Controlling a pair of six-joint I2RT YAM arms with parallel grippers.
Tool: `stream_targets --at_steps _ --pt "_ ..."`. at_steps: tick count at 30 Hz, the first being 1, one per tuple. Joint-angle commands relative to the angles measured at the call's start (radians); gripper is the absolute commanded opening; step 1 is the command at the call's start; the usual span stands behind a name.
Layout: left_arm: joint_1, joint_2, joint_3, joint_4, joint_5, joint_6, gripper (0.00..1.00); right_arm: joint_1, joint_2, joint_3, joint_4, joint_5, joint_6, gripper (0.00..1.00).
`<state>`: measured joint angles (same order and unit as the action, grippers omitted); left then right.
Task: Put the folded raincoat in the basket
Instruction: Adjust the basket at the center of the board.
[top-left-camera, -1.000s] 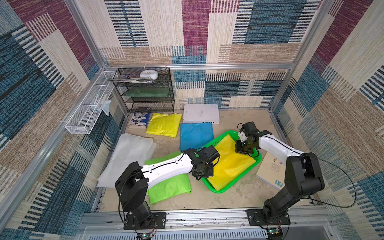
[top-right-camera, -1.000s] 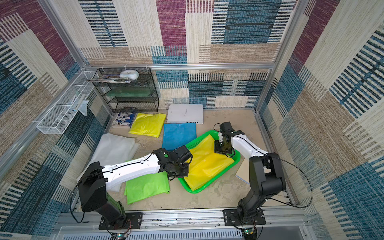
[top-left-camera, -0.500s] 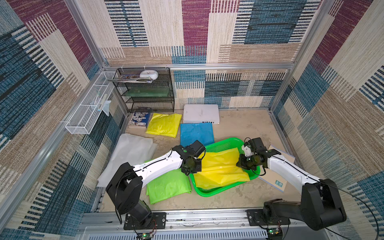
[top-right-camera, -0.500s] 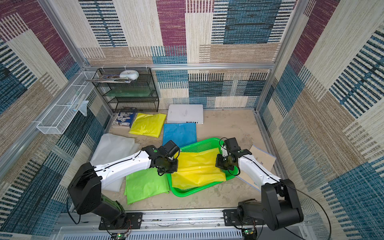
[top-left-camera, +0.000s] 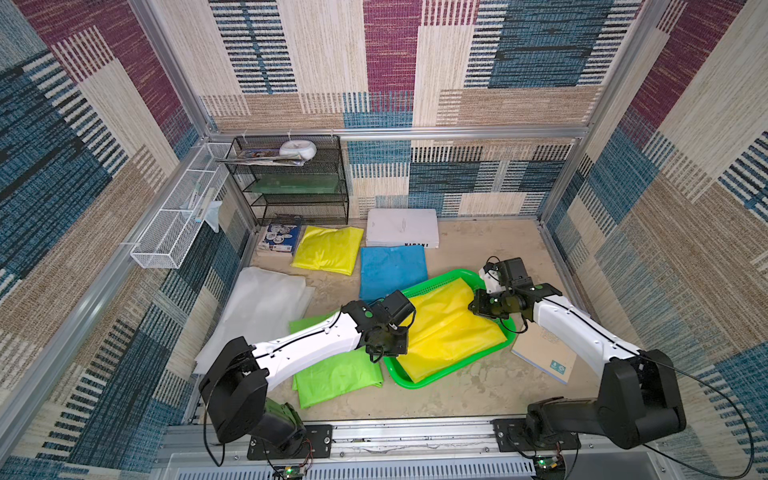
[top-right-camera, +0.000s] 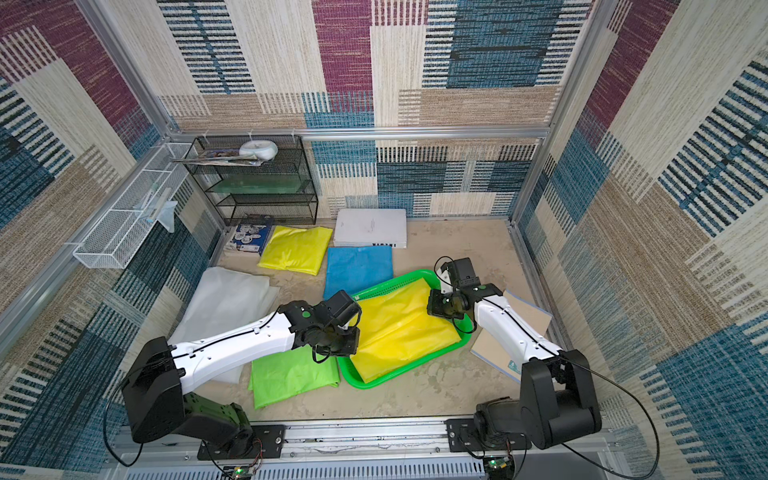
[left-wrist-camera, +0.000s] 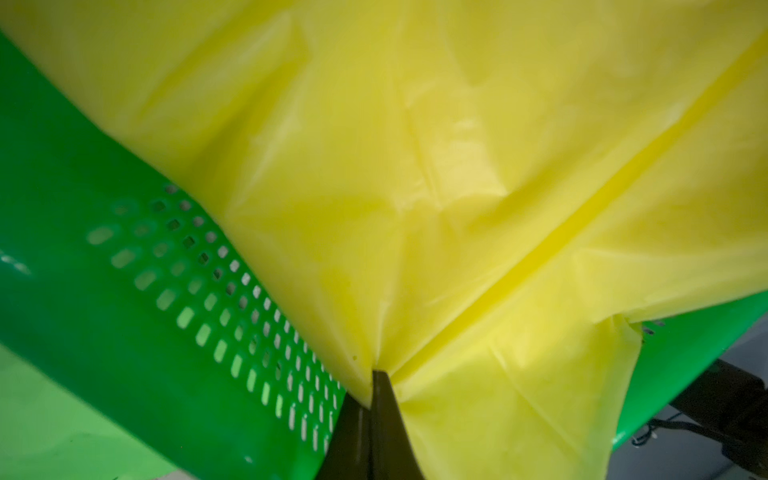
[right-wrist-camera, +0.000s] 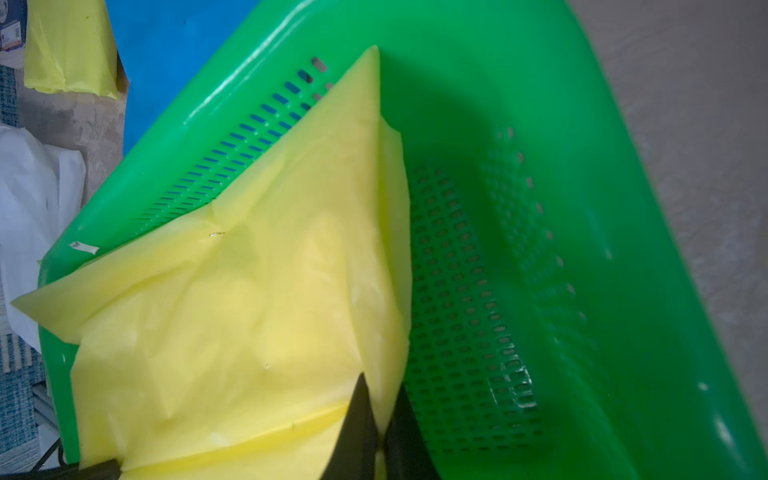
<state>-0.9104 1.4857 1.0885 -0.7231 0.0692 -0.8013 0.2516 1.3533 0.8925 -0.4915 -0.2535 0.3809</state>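
The folded raincoat (top-left-camera: 451, 330) (top-right-camera: 399, 328) is yellow and lies slanted inside the green basket (top-left-camera: 415, 381) (top-right-camera: 365, 382); its near edge is inside the rim. My left gripper (top-left-camera: 392, 351) (left-wrist-camera: 374, 376) is shut on the raincoat's edge at the basket's left wall (left-wrist-camera: 187, 299). At the raincoat's right edge, my right gripper (top-left-camera: 478, 311) (right-wrist-camera: 380, 399) is shut on a fold of the plastic (right-wrist-camera: 257, 291), above the perforated floor of the basket (right-wrist-camera: 465, 316).
A lime-green raincoat (top-left-camera: 336, 374) lies under my left arm, with a blue one (top-left-camera: 392, 270), another yellow one (top-left-camera: 328, 249) and a clear one (top-left-camera: 257, 307) around. There is a white box (top-left-camera: 403, 228) at the back, a cardboard booklet (top-left-camera: 544, 353) on the right, and a black rack (top-left-camera: 291, 183) and wire basket (top-left-camera: 178, 224) on the left.
Half a second ago the basket and raincoat lay turned more level, nearer the front. Now they are slanted again as a second ago. Both grippers have kept their hold.
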Motion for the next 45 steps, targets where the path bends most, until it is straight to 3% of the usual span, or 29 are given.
stream_targets --at_steps 1,6,17,30,34,45 --pt "-0.035 -0.030 0.001 -0.034 -0.088 -0.049 0.00 -0.002 -0.017 0.007 0.045 0.021 -0.059 0.00" --pt "-0.048 -0.056 -0.018 -0.010 -0.146 -0.054 0.00 -0.002 -0.008 0.000 0.100 0.022 -0.063 0.00" --pt "-0.050 0.064 -0.007 -0.004 -0.201 -0.046 0.00 -0.002 0.126 0.010 0.147 0.009 -0.065 0.00" --pt "-0.050 0.079 -0.016 -0.012 -0.160 -0.031 0.00 0.002 0.154 -0.025 0.120 0.033 -0.057 0.02" --pt "-0.046 0.078 -0.002 -0.031 -0.185 -0.004 0.01 0.003 0.105 -0.080 0.075 0.041 0.000 0.02" --pt "0.023 0.073 0.022 -0.045 -0.172 0.141 0.00 0.042 -0.254 -0.318 0.062 -0.038 0.205 0.00"
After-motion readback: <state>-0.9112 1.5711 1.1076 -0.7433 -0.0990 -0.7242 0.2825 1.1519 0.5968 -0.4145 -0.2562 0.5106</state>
